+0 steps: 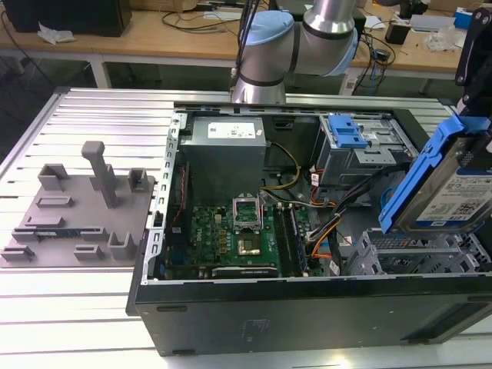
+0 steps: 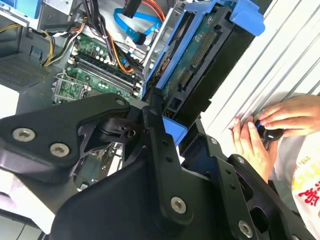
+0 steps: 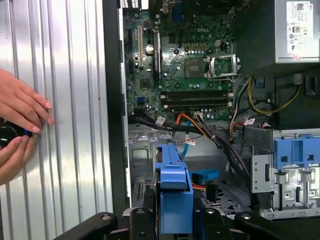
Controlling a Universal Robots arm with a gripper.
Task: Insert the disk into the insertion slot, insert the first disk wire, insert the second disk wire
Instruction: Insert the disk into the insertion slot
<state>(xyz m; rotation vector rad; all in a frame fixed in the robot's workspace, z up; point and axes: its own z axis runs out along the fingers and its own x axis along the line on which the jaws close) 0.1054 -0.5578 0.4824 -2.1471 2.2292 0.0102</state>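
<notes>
Hanging tilted above the open computer case (image 1: 269, 323), the disk (image 1: 452, 198) was pinched by its bright blue plastic carrier between the black jaws of the gripper (image 3: 175, 220), just above the insertion slot (image 1: 411, 252), a low bay of grey perforated sheet metal. Nothing appeared seated yet: the silver, white-labelled drive hung outside the bay, and the orange and blue wires (image 3: 192, 122) lay loose beside the green motherboard (image 1: 238, 227).

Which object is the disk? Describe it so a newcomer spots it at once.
Find the open computer case; at the exterior view's right a silver drive, the disk, hangs tilted above it. Its white label and bright blue carrier set it apart from the grey cage with a blue latch.
</notes>
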